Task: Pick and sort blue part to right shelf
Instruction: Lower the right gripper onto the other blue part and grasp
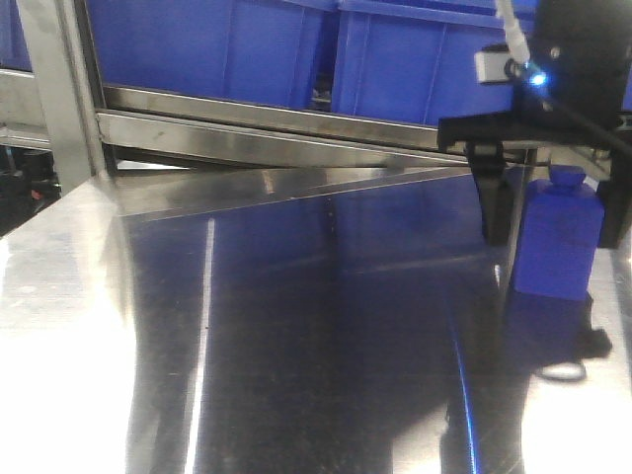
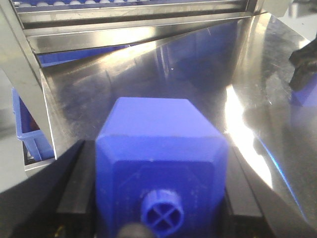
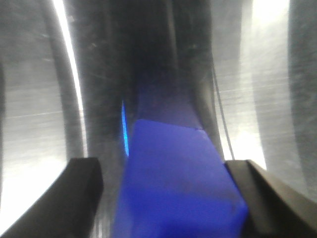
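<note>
One blue part [image 2: 159, 163], a blocky piece with a round cross-shaped stub facing the camera, sits between the black fingers of my left gripper [image 2: 157, 148], which is shut on it. A second blue part [image 1: 561, 237] stands upright on the steel table at the right. My right gripper [image 1: 553, 229] hangs over it, open. In the right wrist view this blue part [image 3: 173, 173] lies between the jaws of the right gripper [image 3: 163, 167], with a gap on the left side. The shelf [image 1: 276, 123] with its blue bins [image 1: 227, 44] runs along the back.
The reflective steel table [image 1: 296, 326] fills the foreground. A steel upright [image 1: 59, 89] of the rack stands at the back left. A white roller track [image 2: 124, 5] shows above the shelf rail in the left wrist view. The right arm and its part [image 2: 303, 94] appear at that view's right edge.
</note>
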You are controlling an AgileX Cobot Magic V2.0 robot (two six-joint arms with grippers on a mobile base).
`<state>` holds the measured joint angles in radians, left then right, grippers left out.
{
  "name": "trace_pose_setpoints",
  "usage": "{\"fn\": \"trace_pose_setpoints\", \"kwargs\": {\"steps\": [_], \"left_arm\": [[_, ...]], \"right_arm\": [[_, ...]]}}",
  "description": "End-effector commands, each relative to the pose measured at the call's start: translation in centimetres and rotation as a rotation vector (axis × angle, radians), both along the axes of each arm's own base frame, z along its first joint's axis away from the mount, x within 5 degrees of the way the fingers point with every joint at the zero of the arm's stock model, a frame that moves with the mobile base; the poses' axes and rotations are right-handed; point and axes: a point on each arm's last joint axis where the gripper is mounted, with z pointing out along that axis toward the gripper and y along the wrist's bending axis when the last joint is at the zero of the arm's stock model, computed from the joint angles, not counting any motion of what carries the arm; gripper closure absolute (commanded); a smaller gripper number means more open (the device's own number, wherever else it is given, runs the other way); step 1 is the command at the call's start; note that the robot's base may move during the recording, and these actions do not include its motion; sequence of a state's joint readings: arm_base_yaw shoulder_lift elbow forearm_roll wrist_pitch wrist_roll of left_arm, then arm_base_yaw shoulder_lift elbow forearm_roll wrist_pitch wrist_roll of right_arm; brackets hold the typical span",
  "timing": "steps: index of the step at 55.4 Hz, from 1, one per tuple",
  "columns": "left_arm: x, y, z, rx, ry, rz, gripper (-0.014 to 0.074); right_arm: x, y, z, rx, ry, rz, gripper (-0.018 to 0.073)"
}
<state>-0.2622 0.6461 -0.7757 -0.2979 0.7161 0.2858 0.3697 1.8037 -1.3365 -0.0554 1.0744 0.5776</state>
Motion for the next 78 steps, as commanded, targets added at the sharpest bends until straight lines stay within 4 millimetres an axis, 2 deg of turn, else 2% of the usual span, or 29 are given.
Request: {"fn": "trace_pose_setpoints", "kwargs": {"steps": [1,5,8,19,34,48,52,58,65,73,78], "left_arm": [[0.2,0.0,1.2,-0.064,-0.071,0.024,0.0275],[0.3,0.0,0.7,-0.051,-0.06,0.026,0.0275],[0.4,0.1,0.1,-0.047,-0.04,0.042,0.0275],[-0.4,1.2,-2.5,-0.042,-0.023,0.142,0.0275],[-4.7,2.9,-4.0,-0.046,-0.197,0.186,0.0275],[-9.3,4.4,-5.2,-0.074,-0.428,0.204,0.0275],[-10.0,4.6,-5.6,-0.085,-0.466,0.207,0.0275],[-9.5,4.5,-5.8,-0.064,-0.413,0.206,0.0275],[-9.5,4.5,-5.6,-0.074,-0.438,0.206,0.0275],[-9.5,4.5,-5.3,-0.083,-0.463,0.206,0.0275],[-9.5,4.5,-5.4,-0.083,-0.462,0.206,0.0275]], "right_arm": [[-0.1,-0.3,1.2,0.001,-0.045,-0.001,0.0122],[-0.3,-0.4,0.7,-0.006,-0.032,0.0,0.023],[-0.3,-0.5,0.5,-0.008,-0.033,0.001,0.0277],[-0.5,-0.7,0.3,-0.036,-0.035,0.017,0.0281],[-0.7,-1.2,0.7,-0.088,-0.048,0.039,0.0281],[-1.7,-0.8,3.5,-0.098,-0.188,0.116,0.0281],[-2.5,-0.8,4.7,-0.1,-0.259,0.151,0.0281],[-4.1,-0.7,6.4,-0.097,-0.363,0.224,0.0281],[-6.4,-0.8,8.5,-0.062,-0.493,0.287,0.0281],[-9.9,-1.9,11.0,0.004,-0.661,0.319,0.0281],[-12.1,-2.9,11.6,0.035,-0.746,0.329,0.0281]]}}
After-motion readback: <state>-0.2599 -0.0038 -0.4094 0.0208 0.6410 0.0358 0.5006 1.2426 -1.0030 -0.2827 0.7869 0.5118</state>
